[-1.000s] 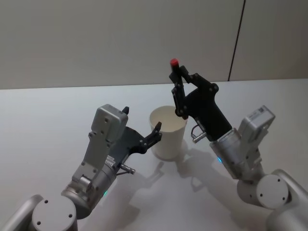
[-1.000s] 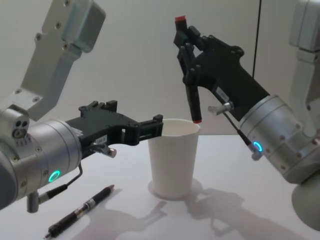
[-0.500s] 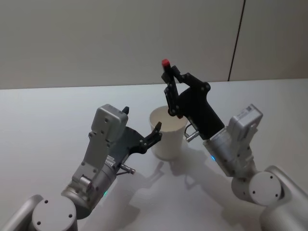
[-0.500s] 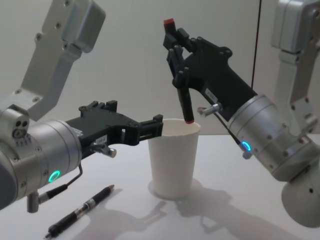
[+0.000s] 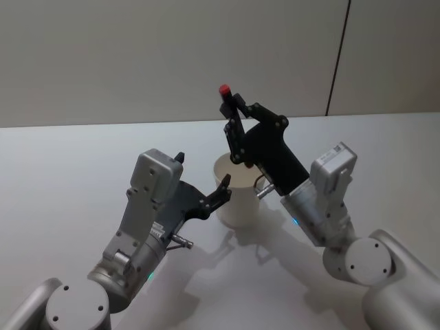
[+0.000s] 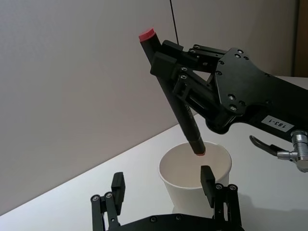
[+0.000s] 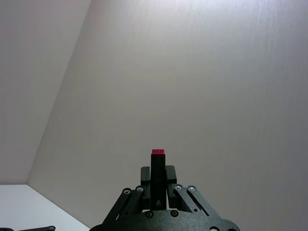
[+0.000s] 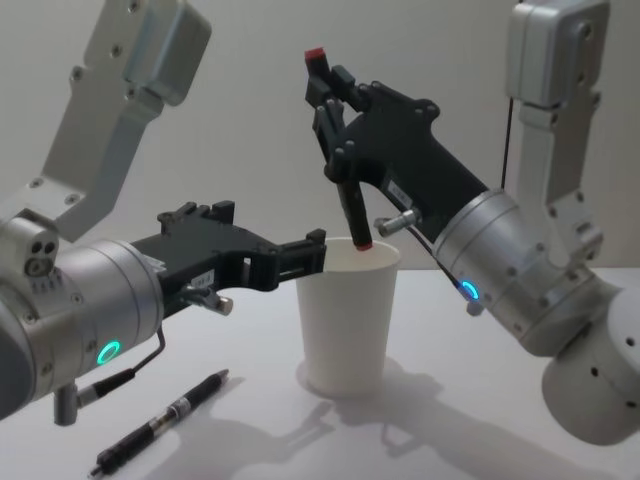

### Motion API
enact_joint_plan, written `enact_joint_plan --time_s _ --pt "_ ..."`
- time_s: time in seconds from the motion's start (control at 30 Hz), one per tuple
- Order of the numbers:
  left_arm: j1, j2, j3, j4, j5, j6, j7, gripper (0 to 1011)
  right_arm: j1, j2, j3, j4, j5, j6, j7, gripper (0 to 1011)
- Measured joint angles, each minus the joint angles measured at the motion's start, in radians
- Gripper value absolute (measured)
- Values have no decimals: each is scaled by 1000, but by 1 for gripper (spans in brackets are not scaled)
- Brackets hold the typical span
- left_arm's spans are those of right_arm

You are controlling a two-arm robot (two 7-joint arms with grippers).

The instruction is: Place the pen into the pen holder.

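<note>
Pen (image 8: 353, 215) tight in right pincer (image 8: 328, 95), tip at mouth of pen holder (image 8: 347, 320); left pincer (image 5: 202, 172) wide beside it.

Matt white paper pen holder (image 8: 348, 320); matt black pen (image 8: 352, 212); smooth white table (image 8: 440, 450).

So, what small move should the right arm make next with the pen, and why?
Probably lower the pen a little, before any release. The right tool grips it tilted, and its lower red tip sits just at the rim of the pen holder, over the opening and not clearly inside. The left tool stands open beside the pen holder.
</note>
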Motion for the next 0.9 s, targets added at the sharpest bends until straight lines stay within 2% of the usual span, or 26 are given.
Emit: enact_joint_plan --time_s 0.1,0.13,0.2,0.23,0.27,0.37,0.47,0.57,0.7,0.73,0.9 --pt "0 0 0 0 0 0 0 1000 8 -4 1 13 -1 2 2 195" --pt "0 0 0 0 0 0 0 1000 9 -5 1 16 -2 2 2 250" --pt "0 0 0 0 0 0 0 1000 15 -9 2 25 -2 4 4 278" --pt "0 0 0 0 0 0 0 1000 18 -10 3 31 -2 4 5 342" --pt "0 0 0 0 0 0 0 1000 19 -11 3 33 -2 5 5 342" --pt "0 0 0 0 0 0 0 1000 23 -13 5 41 -2 7 7 465" --pt "0 0 0 0 0 0 0 1000 26 -15 6 46 -3 9 8 527" --pt "0 0 0 0 0 0 0 999 26 -15 8 47 -5 12 8 668" --pt "0 0 0 0 0 0 0 1000 25 -15 10 44 -7 17 8 747" --pt "0 0 0 0 0 0 0 1000 22 -13 11 40 -8 20 7 804" --pt "0 0 0 0 0 0 0 1000 9 -7 14 16 -10 33 3 927"
